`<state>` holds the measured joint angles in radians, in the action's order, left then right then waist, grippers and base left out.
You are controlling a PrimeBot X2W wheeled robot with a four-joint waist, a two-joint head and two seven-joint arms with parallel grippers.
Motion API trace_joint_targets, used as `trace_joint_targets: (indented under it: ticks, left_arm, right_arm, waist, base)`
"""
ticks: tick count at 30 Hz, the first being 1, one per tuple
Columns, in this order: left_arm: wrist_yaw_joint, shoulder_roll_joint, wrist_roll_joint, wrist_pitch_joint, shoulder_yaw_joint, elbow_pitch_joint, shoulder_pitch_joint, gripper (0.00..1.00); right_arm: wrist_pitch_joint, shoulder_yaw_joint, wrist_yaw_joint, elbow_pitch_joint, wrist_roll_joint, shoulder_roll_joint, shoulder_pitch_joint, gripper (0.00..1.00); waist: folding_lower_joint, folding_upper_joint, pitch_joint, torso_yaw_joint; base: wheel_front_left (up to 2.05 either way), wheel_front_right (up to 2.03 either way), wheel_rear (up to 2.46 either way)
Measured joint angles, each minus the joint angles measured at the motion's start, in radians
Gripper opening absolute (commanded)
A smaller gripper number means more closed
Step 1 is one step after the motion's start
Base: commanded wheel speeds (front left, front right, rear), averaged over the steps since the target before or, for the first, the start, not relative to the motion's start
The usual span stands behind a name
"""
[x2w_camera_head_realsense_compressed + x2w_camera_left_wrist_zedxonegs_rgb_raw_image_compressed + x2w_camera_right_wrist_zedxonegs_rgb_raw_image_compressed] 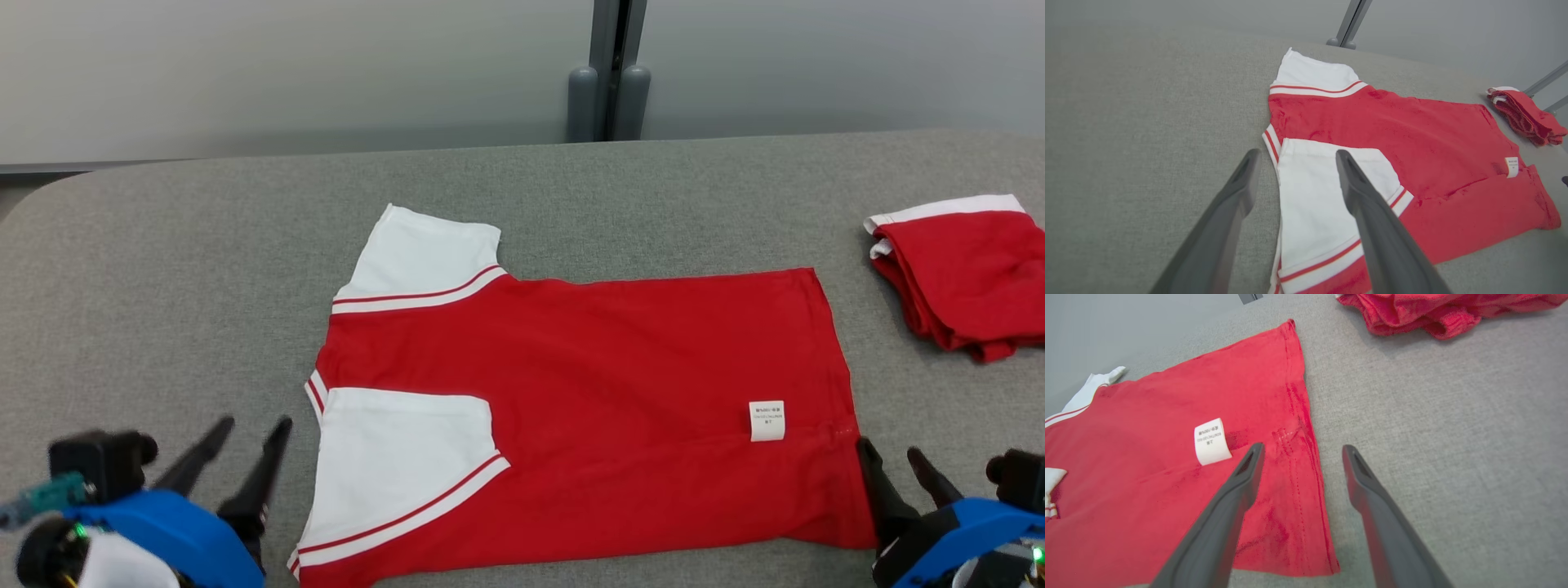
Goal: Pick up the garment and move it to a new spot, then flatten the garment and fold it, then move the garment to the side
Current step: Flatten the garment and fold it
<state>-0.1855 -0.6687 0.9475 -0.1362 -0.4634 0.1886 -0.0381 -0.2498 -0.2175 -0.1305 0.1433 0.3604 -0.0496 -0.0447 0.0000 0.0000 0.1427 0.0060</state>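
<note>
Squarely on table, red shirt, empty left gripper splayed at 8 o'clock, right gripper splayed at 4 o'clock hem, open room at 10 o'clock

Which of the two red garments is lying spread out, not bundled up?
The red-and-white shirt mid-table, showing white sleeves; the other garment sits bunched at the right.

I read the garment as matt red knit cloth, a bit fuzzy near the right gripper. Sleeves are white, same matt knit. The label left of its fingers is smooth; cloth or paper, can't tell. Table cover: grey, felt-like, rough. Fingers: dark matt plastic. Wrist housings: glossy blue plastic.
</note>
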Motion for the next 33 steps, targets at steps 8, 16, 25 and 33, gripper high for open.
trace_joint_targets:
  ticks: [8, 16, 25, 33]
  left_arm:
    - [0.053, -0.108, -0.081, -0.121, 0.059, 0.026, 0.383, 1.00]
    - [0.163, -0.111, -0.096, -0.281, 0.026, -0.207, 0.725, 1.00]
    - [0.187, -0.083, -0.107, -0.329, 0.002, -0.496, 0.845, 1.00]
    - [0.222, -0.082, -0.086, -0.393, -0.016, -0.586, 0.871, 1.00]
  right_arm:
    - [-0.033, 0.052, 0.000, -0.105, -0.041, 0.000, 0.166, 1.00]
    - [-0.055, 0.188, 0.000, -0.123, -0.042, 0.000, 0.363, 1.00]
    - [0.000, 0.261, 0.000, -0.084, -0.012, 0.000, 0.478, 1.00]
    - [0.050, 0.255, 0.000, -0.042, -0.001, 0.000, 0.487, 1.00]
  waist:
    - [0.0001, 0.0000, 0.085, -0.046]
    - [0.0003, 0.0000, 0.245, -0.157]
    - [0.0004, 0.0000, 0.390, -0.281]
    - [0.0001, 0.0000, 0.422, -0.317]
  base:
    - [0.00, 0.00, 0.00]
    - [0.00, 0.00, 0.00]
    - [0.00, 0.00, 0.00]
    - [0.00, 0.00, 0.00]
